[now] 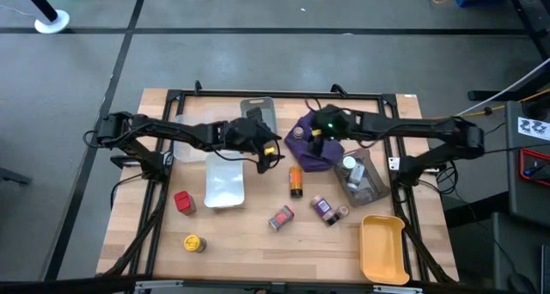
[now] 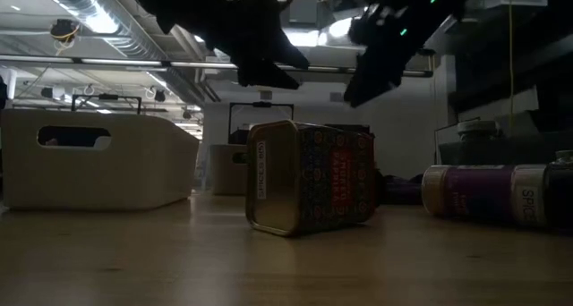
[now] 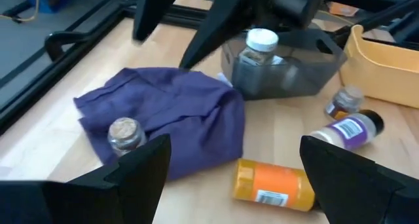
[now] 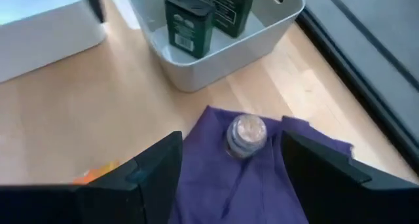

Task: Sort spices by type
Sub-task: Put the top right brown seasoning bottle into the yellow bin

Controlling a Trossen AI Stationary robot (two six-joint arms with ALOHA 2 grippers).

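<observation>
Hovering over the purple cloth [image 1: 311, 153] at the back of the desk [image 1: 249, 242], the right tool [image 4: 229, 160] has its fingers partly open and nothing between them, and the small clear jar [image 4: 246, 133] stands upright on the cloth directly ahead of that gap, its cap facing up. That makes the jar's long axis vertical, so I'd judge a straight descent would bring the fingers down on either side of it. The left tool [image 3: 232, 168] also hangs released and empty, a little further off over the desk beside the white tray [image 1: 225, 180]; from its side the same jar sits at the near edge of the cloth, with the orange jar [image 3: 272, 181] lying on its side closer in. The right arm looks the nearer one to the clear jar. Left of the cloth, the grey tray [image 4: 219, 34] already holds two dark green tins [image 4: 188, 22], which may be where sorted ones go.
</observation>
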